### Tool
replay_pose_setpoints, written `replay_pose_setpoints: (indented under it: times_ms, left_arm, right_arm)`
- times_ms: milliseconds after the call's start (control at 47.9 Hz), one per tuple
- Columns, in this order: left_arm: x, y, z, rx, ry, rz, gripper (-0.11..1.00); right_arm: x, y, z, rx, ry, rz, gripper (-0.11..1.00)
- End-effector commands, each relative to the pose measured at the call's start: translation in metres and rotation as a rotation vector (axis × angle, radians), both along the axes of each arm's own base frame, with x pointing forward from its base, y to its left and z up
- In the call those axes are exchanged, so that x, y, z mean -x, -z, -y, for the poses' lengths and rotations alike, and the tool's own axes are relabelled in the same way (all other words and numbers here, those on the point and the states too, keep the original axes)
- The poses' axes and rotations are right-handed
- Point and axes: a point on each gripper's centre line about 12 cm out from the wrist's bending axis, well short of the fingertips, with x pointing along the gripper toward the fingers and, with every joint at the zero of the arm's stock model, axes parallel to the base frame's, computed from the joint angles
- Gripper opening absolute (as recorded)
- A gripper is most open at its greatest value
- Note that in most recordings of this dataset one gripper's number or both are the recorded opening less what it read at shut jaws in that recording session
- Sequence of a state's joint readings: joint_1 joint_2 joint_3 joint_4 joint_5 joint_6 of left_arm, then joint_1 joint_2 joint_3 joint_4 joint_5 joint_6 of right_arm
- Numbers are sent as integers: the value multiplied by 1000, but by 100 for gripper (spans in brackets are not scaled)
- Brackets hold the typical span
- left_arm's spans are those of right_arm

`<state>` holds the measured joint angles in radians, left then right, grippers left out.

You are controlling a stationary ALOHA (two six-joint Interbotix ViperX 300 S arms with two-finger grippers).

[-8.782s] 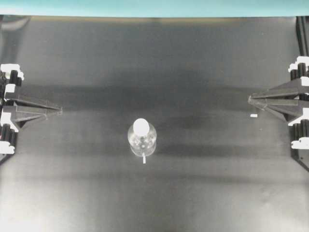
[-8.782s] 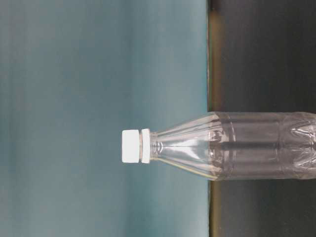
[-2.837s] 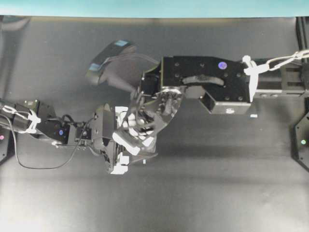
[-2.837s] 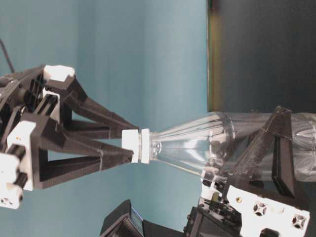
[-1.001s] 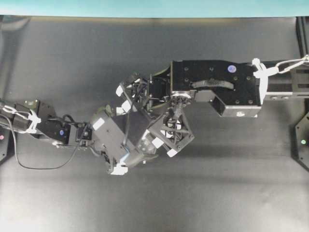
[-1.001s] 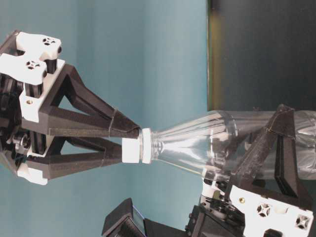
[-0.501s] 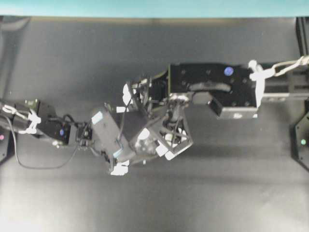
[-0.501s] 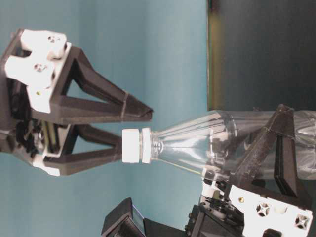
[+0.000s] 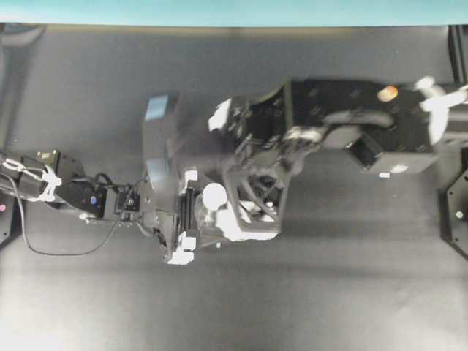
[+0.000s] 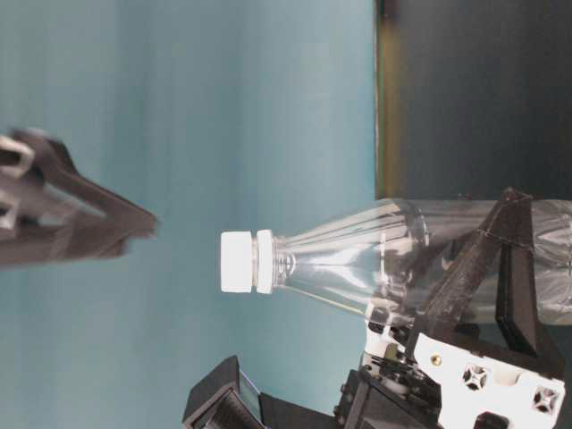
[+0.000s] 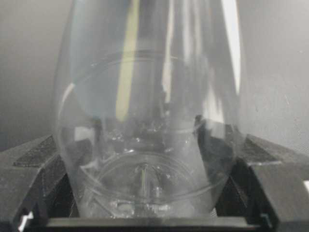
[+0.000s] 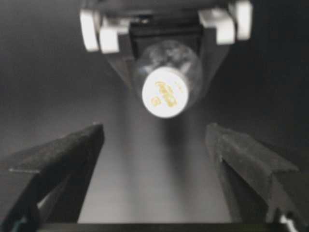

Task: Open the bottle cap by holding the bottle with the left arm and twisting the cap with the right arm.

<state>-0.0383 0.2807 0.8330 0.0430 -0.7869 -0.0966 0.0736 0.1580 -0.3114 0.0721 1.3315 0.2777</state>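
You see the clear bottle (image 10: 375, 259), white cap (image 10: 237, 262) on (yellow print on top), pinched by the left gripper (image 11: 145, 164), while the right gripper (image 12: 154, 159) stands spread wide, apart from the cap.

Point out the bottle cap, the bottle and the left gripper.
bottle cap (image 12: 165, 99): right wrist view, printed top face.
bottle (image 10: 357, 268): table-level view, clear shoulder below the neck.
left gripper (image 11: 145, 179): left wrist view, midway between fingers, around the bottle's base.
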Motion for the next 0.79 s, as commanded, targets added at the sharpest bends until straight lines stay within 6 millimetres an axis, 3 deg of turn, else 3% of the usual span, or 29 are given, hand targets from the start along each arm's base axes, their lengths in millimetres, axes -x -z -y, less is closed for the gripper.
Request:
replay_pose_setpoints:
  times_ms: [0,250,772]
  left_arm:
    - [-1,0,2,3,4,-3,79]
    - [-1,0,3,4,7,-5,79]
    - [0,1,4,5,9,-8,79]
  right_arm:
    - [0,-22,1,-78,186,6,81]
    - [-13,-11,1,-193,504,-77,81]
    - [-30,37,-4,-184,601,-166,80]
